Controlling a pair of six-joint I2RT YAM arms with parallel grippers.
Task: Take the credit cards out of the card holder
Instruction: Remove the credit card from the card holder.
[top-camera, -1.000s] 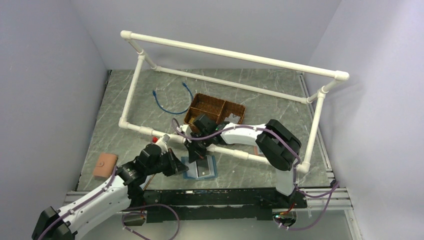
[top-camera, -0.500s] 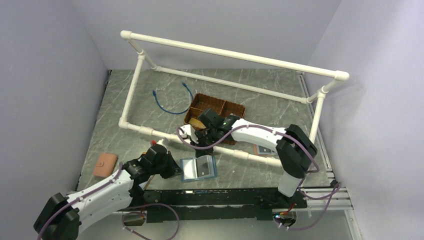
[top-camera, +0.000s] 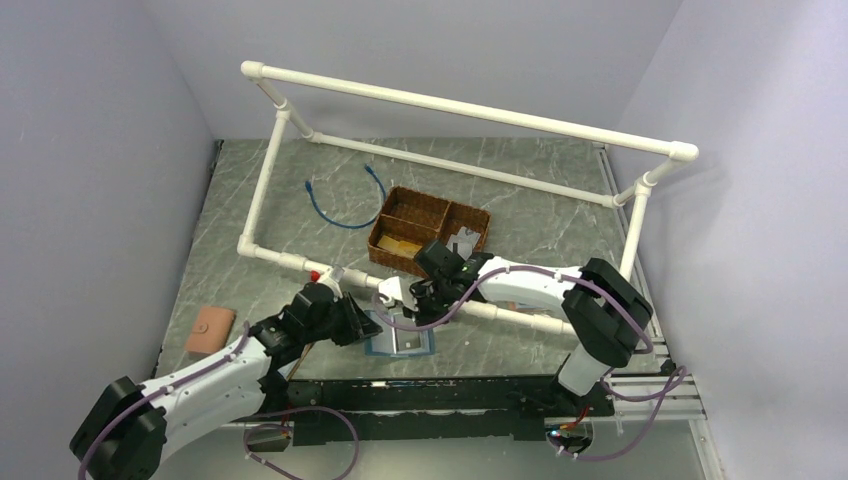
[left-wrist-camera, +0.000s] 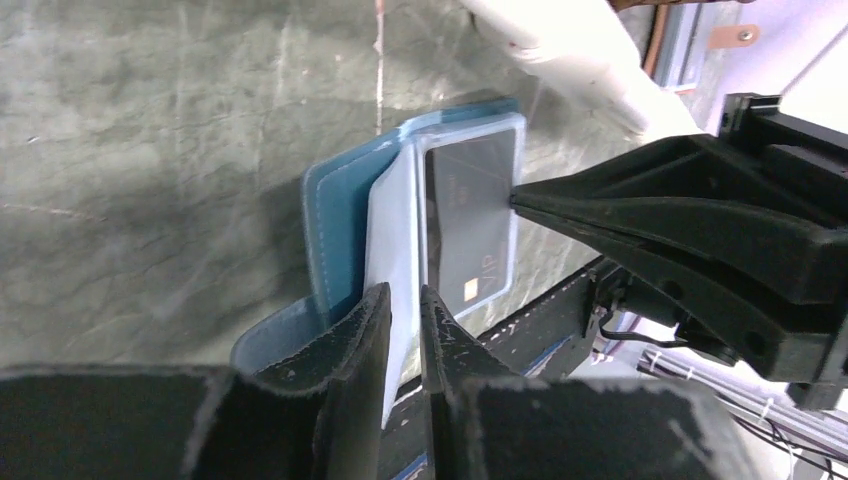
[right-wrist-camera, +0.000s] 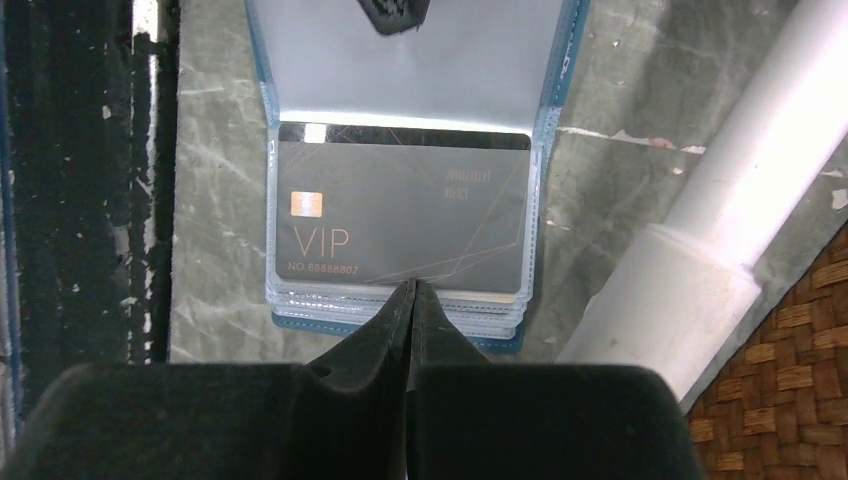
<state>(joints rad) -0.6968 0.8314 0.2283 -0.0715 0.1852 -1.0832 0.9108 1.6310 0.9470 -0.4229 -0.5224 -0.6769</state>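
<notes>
Setting: robotics lab test cell. Evidence: plain lilac walls (top-camera: 100, 150) on three sides; grey marbled surface (top-camera: 540, 200); white pipe frame (top-camera: 470, 107); cabled left arm (top-camera: 205, 385) and right arm (top-camera: 525, 283) bolted at its near edge.

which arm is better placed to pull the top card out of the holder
Right, likely: the right tool, shut, sits at the edge of the card in the open holder; the left tool straddles a clear sleeve.

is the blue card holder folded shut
No, the card holder lies open with the grey VIP card showing in a clear pocket.
</notes>
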